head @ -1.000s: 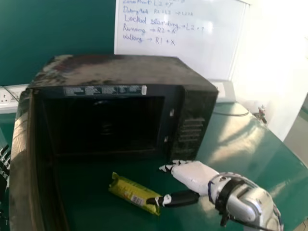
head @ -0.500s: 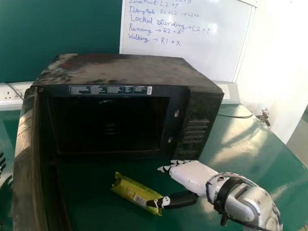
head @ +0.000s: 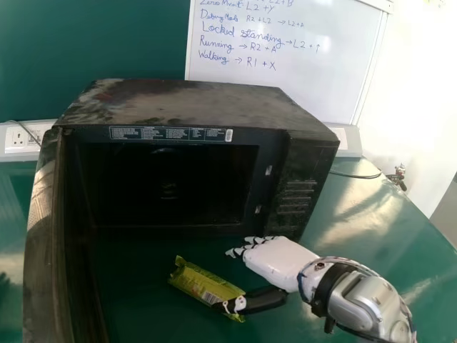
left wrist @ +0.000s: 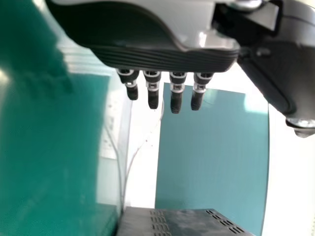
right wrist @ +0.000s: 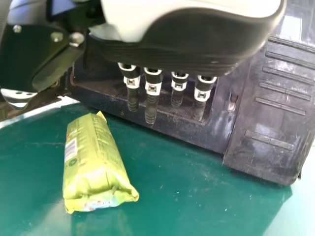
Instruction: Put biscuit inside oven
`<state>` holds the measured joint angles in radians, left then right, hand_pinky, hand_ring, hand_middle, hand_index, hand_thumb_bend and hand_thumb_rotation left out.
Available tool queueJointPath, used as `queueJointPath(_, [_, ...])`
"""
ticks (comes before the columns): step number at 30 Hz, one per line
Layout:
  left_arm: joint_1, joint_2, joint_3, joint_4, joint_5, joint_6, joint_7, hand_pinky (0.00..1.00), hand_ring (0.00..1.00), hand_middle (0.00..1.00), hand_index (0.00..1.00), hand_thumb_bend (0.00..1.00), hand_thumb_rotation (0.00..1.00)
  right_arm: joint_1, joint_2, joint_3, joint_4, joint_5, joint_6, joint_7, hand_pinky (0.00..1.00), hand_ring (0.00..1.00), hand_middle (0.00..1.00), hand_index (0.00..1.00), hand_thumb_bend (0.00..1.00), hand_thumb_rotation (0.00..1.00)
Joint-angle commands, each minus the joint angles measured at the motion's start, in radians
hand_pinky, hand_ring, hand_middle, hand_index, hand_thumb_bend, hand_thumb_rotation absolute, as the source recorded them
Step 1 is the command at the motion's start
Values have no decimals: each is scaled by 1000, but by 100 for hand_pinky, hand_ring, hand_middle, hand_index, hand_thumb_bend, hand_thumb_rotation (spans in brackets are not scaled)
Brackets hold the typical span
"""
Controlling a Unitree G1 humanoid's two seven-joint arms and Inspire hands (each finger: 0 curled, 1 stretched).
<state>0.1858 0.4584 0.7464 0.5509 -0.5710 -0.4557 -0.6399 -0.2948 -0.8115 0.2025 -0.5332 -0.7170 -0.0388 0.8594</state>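
- Head view: the right hand (head: 277, 261) lies just in front of the oven (head: 182, 107), palm side low, fingers spread apart from the thumb and clamped on nothing.
- The biscuit pack (head: 202, 281) lies on the green table (head: 378, 221), on the thumb side of that hand; the thumb overlaps its near end, and whether they touch I cannot tell.
- Well to the left of the hand, the oven door (head: 44, 236) stands open; beyond the hand is the dark cavity, with a whiteboard (head: 285, 43) farther back.
- Right wrist view adds a green gap between the pack and the oven front, plus the pack's crumpled end; the fingers hang straight before the oven's lower front.
- Left wrist view gives what the head view lacks: the left hand (left wrist: 147, 32), fingers and thumb apart, holding nothing, with a dark vented casing (left wrist: 184, 223) and a thin cable (left wrist: 129, 172) beyond its fingertips.
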Motion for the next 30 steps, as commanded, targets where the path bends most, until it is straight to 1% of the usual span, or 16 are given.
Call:
queueJointPath(1, [13,-4,13,1,-2,-2,20,0,58,72,92,1,100,-14,8,10,-11,-12,-8,5,88,88,87,94,100,71])
queueJointPath(3, [19,-5,14,-1,-2,3,31,0,58,73,92,1,100,-14,12,16,-14,-26,-10,3,87,87,87,94,100,71])
queueJointPath(6, [19,3,13,22,2,-11,21,0,61,75,93,7,99,-11,19,20,-14,-37,-18,0,87,87,87,93,100,71])
queueJointPath(10, [18,5,10,38,6,-6,22,0,65,77,93,8,100,-14,23,29,-14,-57,-25,12,88,88,88,94,100,71])
queueJointPath(11, [16,5,11,43,3,-5,22,0,66,77,93,9,100,-16,23,32,-13,-61,-29,13,88,88,88,94,100,71])
queueJointPath(14, [10,11,15,66,-1,0,22,0,67,78,94,12,97,-22,25,41,-5,-77,-44,11,89,87,88,94,100,70])
queueJointPath(17, [3,19,20,88,-2,1,24,0,67,78,94,12,100,-26,28,47,0,-95,-57,13,87,86,87,93,100,71])
queueJointPath(19, [3,19,20,88,4,-2,39,0,67,79,95,13,100,-29,33,55,2,-114,-61,18,87,86,87,94,100,72])
queueJointPath(20, [2,19,20,89,5,-3,45,0,67,79,95,14,99,-29,35,59,1,-126,-61,20,87,86,87,94,100,73])
queueJointPath(22, [-2,20,19,91,5,-3,51,0,66,78,94,14,98,-28,39,68,-3,-155,-64,23,87,86,87,94,100,72])
queueJointPath(25, [-2,21,15,91,12,-12,57,0,66,78,94,11,100,-32,37,89,-3,-214,-91,16,85,85,86,93,100,74])
queueJointPath(27, [-2,20,13,90,14,-19,58,0,65,78,93,11,100,-32,44,98,-2,-245,-99,18,86,85,86,93,100,74])
queueJointPath(30, [0,19,12,78,12,-13,63,0,64,76,93,11,100,-31,58,106,0,-275,-100,25,88,86,87,94,100,72])
